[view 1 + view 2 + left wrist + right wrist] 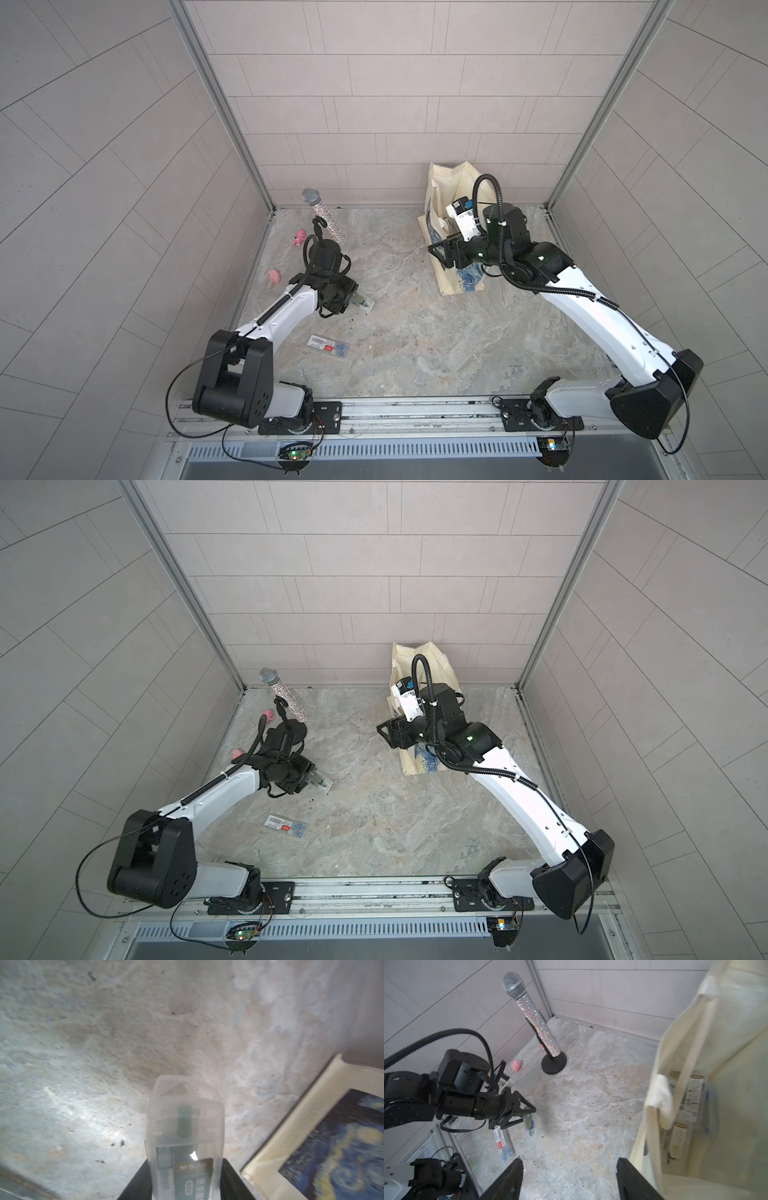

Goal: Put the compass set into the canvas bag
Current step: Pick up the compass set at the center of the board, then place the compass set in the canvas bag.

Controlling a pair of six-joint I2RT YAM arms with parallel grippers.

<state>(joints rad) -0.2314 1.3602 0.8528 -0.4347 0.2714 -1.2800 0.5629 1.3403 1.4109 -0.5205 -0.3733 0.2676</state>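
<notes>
Evidently the carry is in hand: the left gripper (pixel 185 1169), pinched tight on the compass set (pixel 185 1118), a stiff clear plastic case with a green stem, holds it over the marbled table (pixel 415 332), well apart from the soft canvas bag (pixel 440 187), whose mouth it must next reach beside the empty, wide-spread right gripper (pixel 569 1160).
</notes>
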